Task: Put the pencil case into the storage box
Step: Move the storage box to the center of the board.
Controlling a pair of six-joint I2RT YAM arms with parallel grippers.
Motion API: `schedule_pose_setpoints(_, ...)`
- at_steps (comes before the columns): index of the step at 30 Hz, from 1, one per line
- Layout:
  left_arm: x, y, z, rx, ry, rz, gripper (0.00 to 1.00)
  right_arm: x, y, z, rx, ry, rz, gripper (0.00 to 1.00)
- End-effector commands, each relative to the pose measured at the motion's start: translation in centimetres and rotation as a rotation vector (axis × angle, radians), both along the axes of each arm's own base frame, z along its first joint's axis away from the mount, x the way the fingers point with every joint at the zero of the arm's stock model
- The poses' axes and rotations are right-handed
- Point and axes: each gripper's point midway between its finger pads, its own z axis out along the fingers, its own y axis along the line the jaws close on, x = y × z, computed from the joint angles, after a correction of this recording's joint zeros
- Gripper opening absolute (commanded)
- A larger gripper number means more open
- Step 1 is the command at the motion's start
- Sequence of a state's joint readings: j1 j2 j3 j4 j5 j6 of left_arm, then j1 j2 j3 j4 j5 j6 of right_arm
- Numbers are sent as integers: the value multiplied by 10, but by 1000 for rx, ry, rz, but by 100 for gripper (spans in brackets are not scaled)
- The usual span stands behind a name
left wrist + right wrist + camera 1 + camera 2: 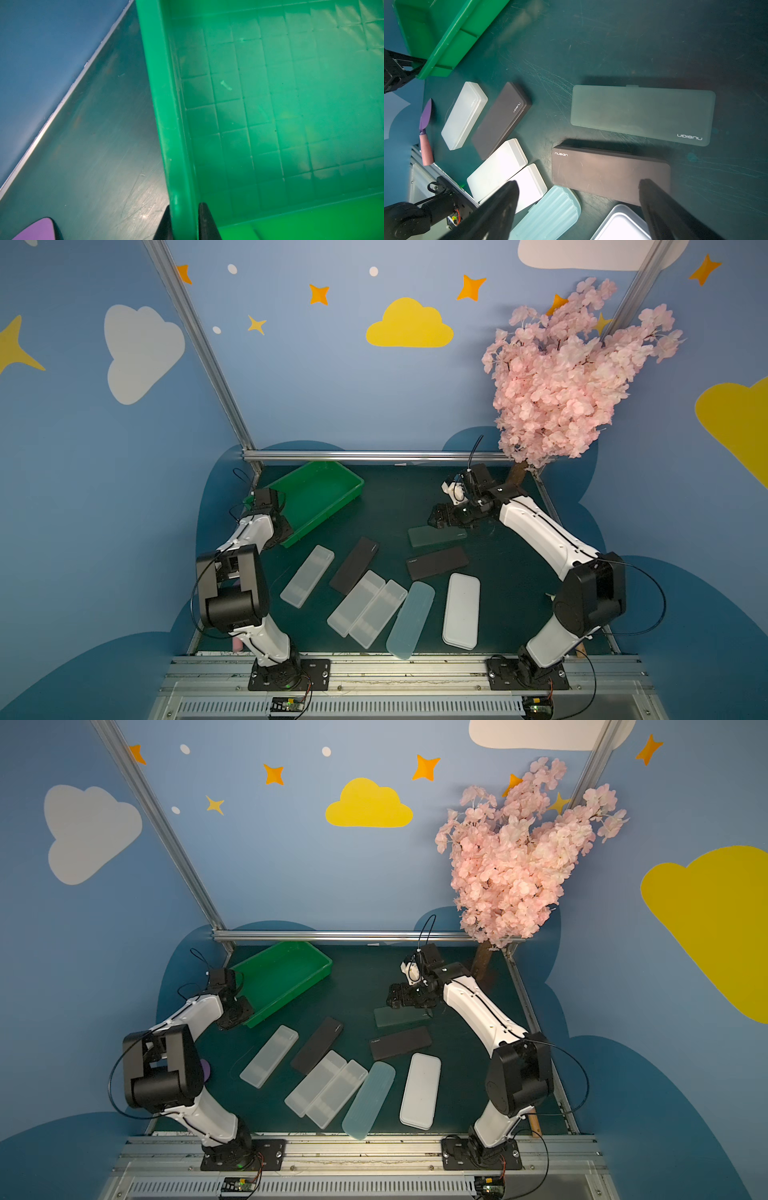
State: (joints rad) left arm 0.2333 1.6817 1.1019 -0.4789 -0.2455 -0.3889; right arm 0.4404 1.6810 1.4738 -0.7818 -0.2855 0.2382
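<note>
"Nusign" on frosted green pencil case [641,112]
Left gripper [185,207] jaws pinch the storage box [153,62] rim; right gripper [577,181] jaws spread wide.

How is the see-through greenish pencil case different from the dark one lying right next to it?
The see-through pencil case is pale, frosted green; the dark pencil case is solid brownish-black. The see-through one lies farther from the robot's bases, the dark one nearer. Their white logos sit at opposite ends. Both are long, flat, closed and lie on the table, apart.
</note>
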Motion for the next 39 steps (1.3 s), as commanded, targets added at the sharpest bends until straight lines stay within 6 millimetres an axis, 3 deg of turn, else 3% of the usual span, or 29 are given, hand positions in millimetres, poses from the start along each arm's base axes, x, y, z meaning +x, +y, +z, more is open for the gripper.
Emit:
schedule_pose_setpoints(1,-123,6,1,67,448,-65,3,9,10,6,31,-10,20,94)
schedule_pose_setpoints(5,-125,8,12,79,418,-43,3,19,22,8,73,-6,30,94)
schedule_pose_setpoints(11,-124,0,18,34,389,-48,3,55,64,20,174,2,71,95)
schedule_pose_setpoints(15,-126,-24,27,-43,365,-85,3,82,92,28,214,14,85,97)
schedule_pose_setpoints(21,-127,-57,48,-75,324,-152,3,113,132,17,286,22,98,97)
schedule_pose_setpoints(26,-131,-77,52,-142,345,-166,2,123,158,8,341,43,96,97)
schedule_pose_setpoints(30,-135,-97,59,-186,329,-197,3,123,166,0,348,54,93,97)
schedule_pose_setpoints(33,-133,-96,57,-172,337,-205,3,121,166,-5,340,66,94,97)
schedule_pose_setpoints(39,-105,-92,49,-140,278,-241,2,116,147,-1,291,63,70,98)
